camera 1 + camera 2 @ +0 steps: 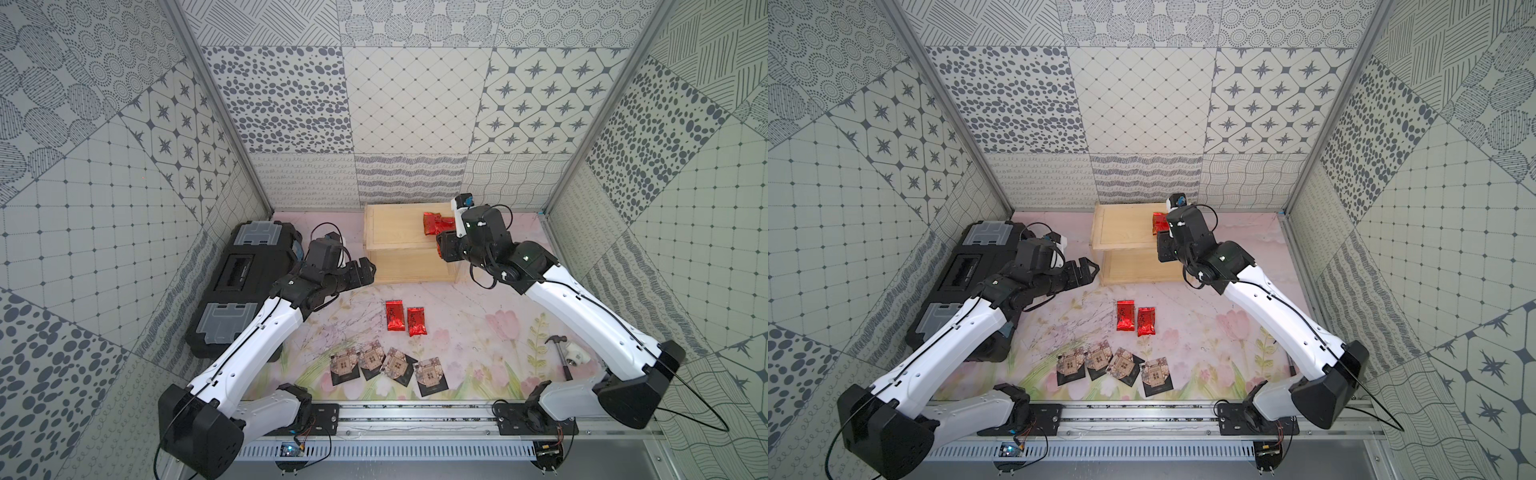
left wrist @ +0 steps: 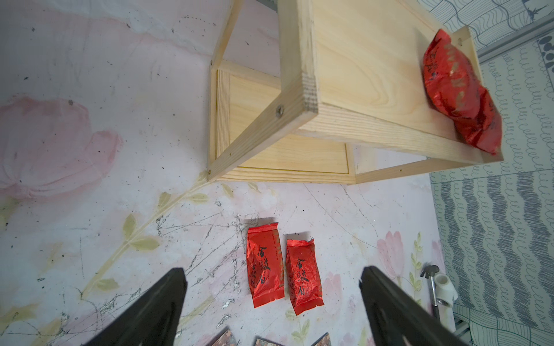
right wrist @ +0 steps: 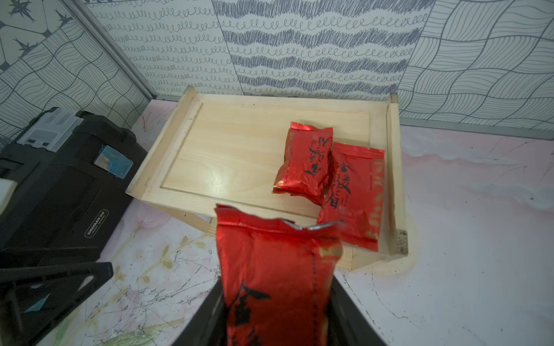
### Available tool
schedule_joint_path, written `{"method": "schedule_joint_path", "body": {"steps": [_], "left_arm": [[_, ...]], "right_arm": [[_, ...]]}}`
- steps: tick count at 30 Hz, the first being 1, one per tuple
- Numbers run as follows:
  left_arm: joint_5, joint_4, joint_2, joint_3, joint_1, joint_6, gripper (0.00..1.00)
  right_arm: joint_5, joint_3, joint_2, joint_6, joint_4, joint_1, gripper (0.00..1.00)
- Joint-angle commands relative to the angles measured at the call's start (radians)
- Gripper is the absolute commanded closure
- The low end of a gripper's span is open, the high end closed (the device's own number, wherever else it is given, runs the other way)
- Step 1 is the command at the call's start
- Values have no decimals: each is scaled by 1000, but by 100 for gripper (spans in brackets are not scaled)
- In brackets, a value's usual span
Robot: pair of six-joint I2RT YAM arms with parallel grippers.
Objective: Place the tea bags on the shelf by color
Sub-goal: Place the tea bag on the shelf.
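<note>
Tea bags in shiny red foil: we see a pair of red sachets (image 3: 326, 179) overlapping at the right end of the top tier of the pale wooden two-tier shelf (image 3: 227, 155). A second red pair (image 1: 395, 316) lies side by side on the floral surface (image 1: 478, 332) before the shelf. The right hand (image 1: 444, 248) clamps one red sachet (image 3: 275, 269) near the top tier's front edge. Four flat black square sachets (image 1: 394, 365) lie in a row nearer the robot. The left hand (image 1: 1089, 272) hangs spread wide and empty, left of the shelf.
</note>
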Motion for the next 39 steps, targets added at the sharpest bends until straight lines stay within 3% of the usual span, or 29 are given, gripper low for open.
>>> {"method": "schedule_joint_path", "body": {"steps": [1, 7, 17, 29, 39], "left_arm": [[-26, 7, 7, 8, 1, 46, 4], [-21, 13, 11, -1, 13, 54, 3], [24, 24, 25, -17, 40, 45, 3], [73, 32, 25, -21, 71, 39, 3], [86, 34, 22, -23, 85, 39, 3]], "right_arm": [[44, 138, 113, -15, 7, 17, 53], [57, 320, 305, -23, 3, 21, 53], [138, 442, 488, -44, 54, 22, 51], [221, 480, 565, -29, 53, 22, 49], [220, 451, 565, -8, 53, 22, 49]]}}
